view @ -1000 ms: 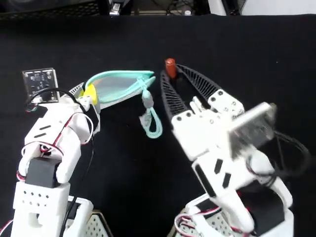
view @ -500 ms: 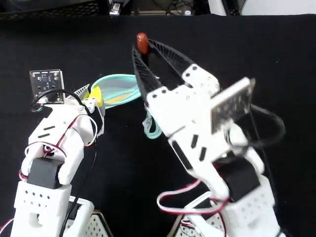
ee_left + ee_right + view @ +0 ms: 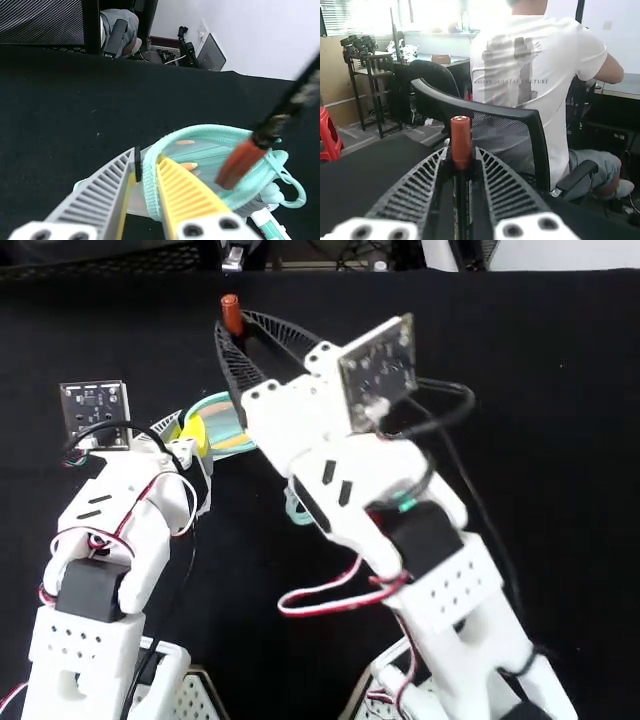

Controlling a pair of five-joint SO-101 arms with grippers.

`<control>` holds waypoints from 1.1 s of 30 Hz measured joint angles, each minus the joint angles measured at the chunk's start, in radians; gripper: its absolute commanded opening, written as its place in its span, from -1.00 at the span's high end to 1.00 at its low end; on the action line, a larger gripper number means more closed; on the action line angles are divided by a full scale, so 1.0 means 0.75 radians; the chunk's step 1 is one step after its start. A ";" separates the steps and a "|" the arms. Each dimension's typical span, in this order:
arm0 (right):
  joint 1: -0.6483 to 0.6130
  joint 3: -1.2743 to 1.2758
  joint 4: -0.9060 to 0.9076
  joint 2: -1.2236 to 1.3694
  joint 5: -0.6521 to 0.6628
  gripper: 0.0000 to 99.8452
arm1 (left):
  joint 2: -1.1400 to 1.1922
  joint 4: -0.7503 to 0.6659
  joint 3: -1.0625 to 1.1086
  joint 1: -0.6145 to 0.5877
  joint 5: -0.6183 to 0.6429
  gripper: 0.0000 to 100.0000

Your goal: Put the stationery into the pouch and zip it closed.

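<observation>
A teal pouch (image 3: 205, 145) lies open on the black table, with orange pieces inside it. My left gripper (image 3: 145, 162) is shut on the pouch's near rim, grey finger outside and yellow finger (image 3: 185, 192) inside. In the high view the left gripper (image 3: 190, 435) sits at the pouch's (image 3: 222, 427) left end. My right gripper (image 3: 238, 335) is raised over the pouch, shut on a black pen with a red cap (image 3: 231, 312). The pen's cap (image 3: 239, 161) is high up, beyond the pouch opening toward the back. The right wrist view has the pen (image 3: 461, 134) upright between the shut fingers.
The pouch's teal zipper cord (image 3: 297, 510) loops toward the front, partly hidden under the right arm. A white and teal item (image 3: 265, 225) lies beside the pouch. Black cloth (image 3: 540, 390) covers the table to the right and back.
The right arm has swung left and toward the back with the pen, from right of the pouch to over it. The left arm has kept still on the pouch rim.
</observation>
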 measured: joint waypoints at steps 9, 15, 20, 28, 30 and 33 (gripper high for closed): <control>0.000 0.139 0.000 0.000 0.004 0.97 | 0.000 0.000 0.000 0.000 0.000 0.94; 0.000 0.344 0.000 -0.186 0.256 0.97 | 0.000 0.000 0.000 0.000 0.000 0.94; 0.000 0.407 0.033 -0.295 0.399 0.68 | 0.000 0.000 0.000 0.000 0.000 0.94; 0.000 0.319 0.295 -0.311 0.372 0.63 | 0.000 0.000 0.000 0.000 0.000 0.94; 0.000 0.284 0.315 -0.313 0.370 0.63 | 0.000 0.000 0.000 0.000 0.000 0.94; 0.000 0.221 0.354 -0.323 0.370 0.63 | 0.000 0.000 0.000 0.000 0.000 0.94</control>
